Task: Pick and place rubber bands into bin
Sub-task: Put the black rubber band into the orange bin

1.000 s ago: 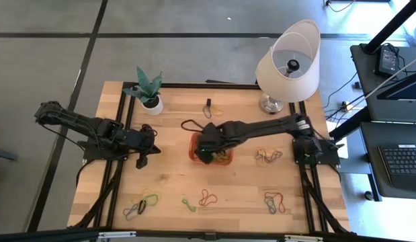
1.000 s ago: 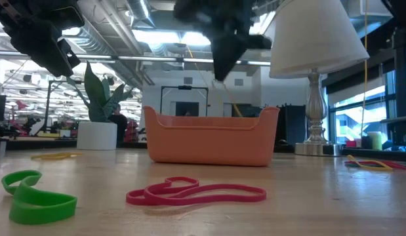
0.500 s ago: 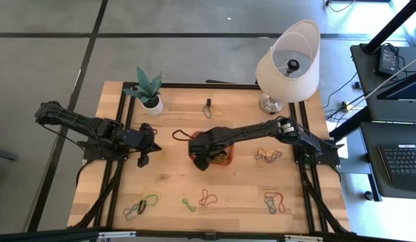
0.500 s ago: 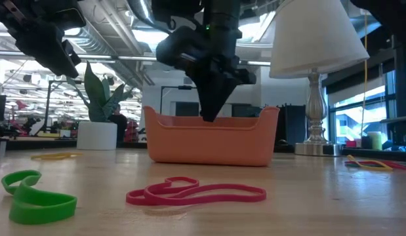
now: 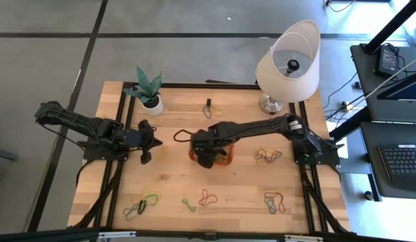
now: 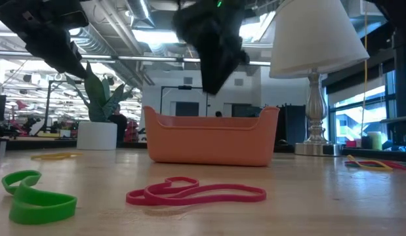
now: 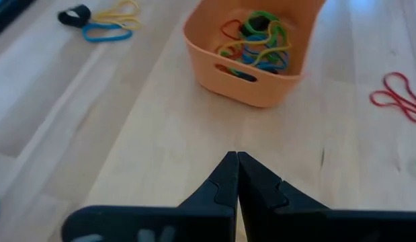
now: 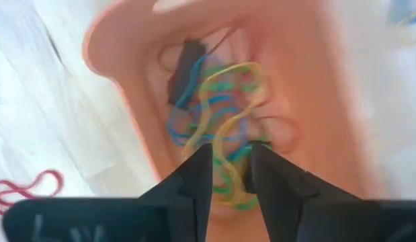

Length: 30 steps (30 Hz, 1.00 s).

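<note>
The orange bin (image 5: 223, 159) stands at the table's middle and holds a tangle of rubber bands (image 7: 256, 42) in green, yellow, blue and red. My right gripper (image 8: 229, 168) hovers just above the bin (image 8: 295, 87), fingers a little open, over the yellow and green bands (image 8: 228, 114) lying inside. In the low view it (image 6: 212, 88) hangs clear of the bin's rim (image 6: 209, 118). My left gripper (image 7: 236, 158) is shut, held above bare wood left of the bin (image 7: 251, 74). More bands lie flat on the table: red (image 5: 207, 197), green (image 5: 142, 205), mixed (image 5: 268, 156).
A white plant pot (image 5: 151, 104) stands at the far left and a lamp (image 5: 288, 60) at the far right. A black band with a yellow one (image 5: 209, 107) lies near the far edge. More bands (image 5: 273, 202) sit toward the near edge. Open wood lies between bin and near bands.
My right gripper dipped down into the bin half a second ago and has since risen above its rim. My left gripper has shifted a little toward the bin. The bin and the bands on the table have stayed put.
</note>
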Available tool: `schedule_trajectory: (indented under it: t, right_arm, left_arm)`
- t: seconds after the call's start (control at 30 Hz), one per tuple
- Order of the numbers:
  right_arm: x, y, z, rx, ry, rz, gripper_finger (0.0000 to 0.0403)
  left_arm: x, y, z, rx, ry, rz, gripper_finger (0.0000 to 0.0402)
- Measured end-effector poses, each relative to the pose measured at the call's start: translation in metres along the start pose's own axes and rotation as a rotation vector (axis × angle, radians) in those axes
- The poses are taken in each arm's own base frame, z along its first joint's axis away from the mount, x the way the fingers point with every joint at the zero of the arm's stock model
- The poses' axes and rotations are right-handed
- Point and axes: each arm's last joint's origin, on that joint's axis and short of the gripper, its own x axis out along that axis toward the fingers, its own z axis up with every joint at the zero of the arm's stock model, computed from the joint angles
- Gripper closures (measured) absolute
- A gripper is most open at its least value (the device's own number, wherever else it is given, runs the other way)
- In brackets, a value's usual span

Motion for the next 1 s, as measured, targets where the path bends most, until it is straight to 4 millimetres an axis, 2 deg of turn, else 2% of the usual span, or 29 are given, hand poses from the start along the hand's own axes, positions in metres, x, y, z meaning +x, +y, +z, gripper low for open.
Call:
schedule_trajectory:
  t: [0.13,0.23,0.37,0.53,0.67,0.77,1.0]
  right_arm:
    - [-0.032,-0.011,-0.009,-0.074,-0.073,-0.005,0.0301]
    - [-0.045,-0.024,-0.026,-0.087,-0.111,0.010,0.0310]
    - [-0.054,-0.044,-0.062,-0.039,-0.214,0.069,0.0324]
    - [-0.061,-0.068,-0.121,0.073,-0.318,0.179,0.0339]
    - [-0.058,-0.086,-0.168,0.140,-0.348,0.254,0.0345]
    - [-0.052,-0.095,-0.195,0.169,-0.369,0.312,0.0345]
    - [-0.021,-0.114,-0.236,0.207,-0.335,0.324,0.0345]
  left_arm:
    - [0.000,-0.001,0.003,-0.013,-0.036,-0.006,0.0398]
    - [0.002,-0.004,0.009,-0.031,-0.088,-0.007,0.0400]
    - [0.008,-0.009,0.017,-0.057,-0.160,0.016,0.0399]
    - [0.022,-0.013,0.026,-0.085,-0.199,0.035,0.0400]
    - [0.032,-0.015,0.040,-0.096,-0.170,0.061,0.0399]
    - [0.041,-0.014,0.055,-0.076,-0.151,0.108,0.0399]
    - [0.064,-0.001,0.099,-0.092,-0.110,0.170,0.0398]
